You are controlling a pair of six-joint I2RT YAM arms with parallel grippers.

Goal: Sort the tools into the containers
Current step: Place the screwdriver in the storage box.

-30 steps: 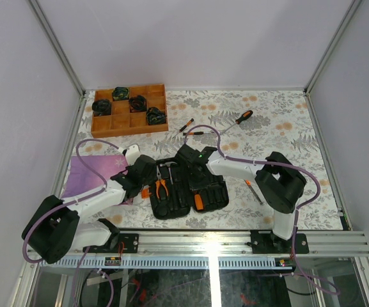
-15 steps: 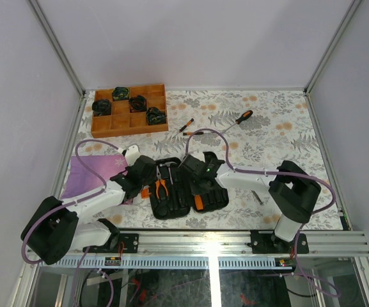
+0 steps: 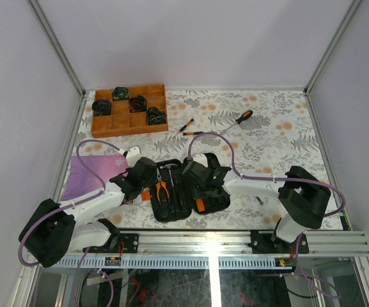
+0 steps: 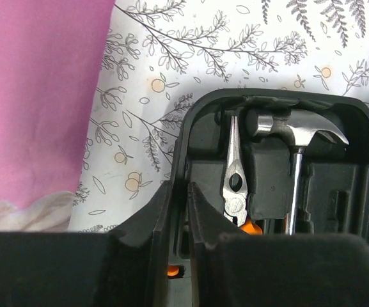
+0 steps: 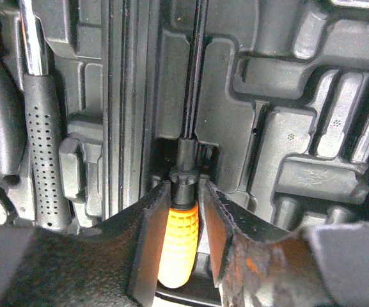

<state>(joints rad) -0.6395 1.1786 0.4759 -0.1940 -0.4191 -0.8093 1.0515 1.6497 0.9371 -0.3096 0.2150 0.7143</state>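
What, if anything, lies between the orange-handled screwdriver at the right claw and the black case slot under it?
Nothing visible does. The orange-handled screwdriver sits between the fingers of the right claw, its black collar at an empty moulded slot of the black case; the hammer lies apart in its own slot.

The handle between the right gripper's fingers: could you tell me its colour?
The handle is orange; right wrist view.

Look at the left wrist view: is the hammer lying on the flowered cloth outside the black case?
No, the hammer sits inside the black case, right beside the pliers.
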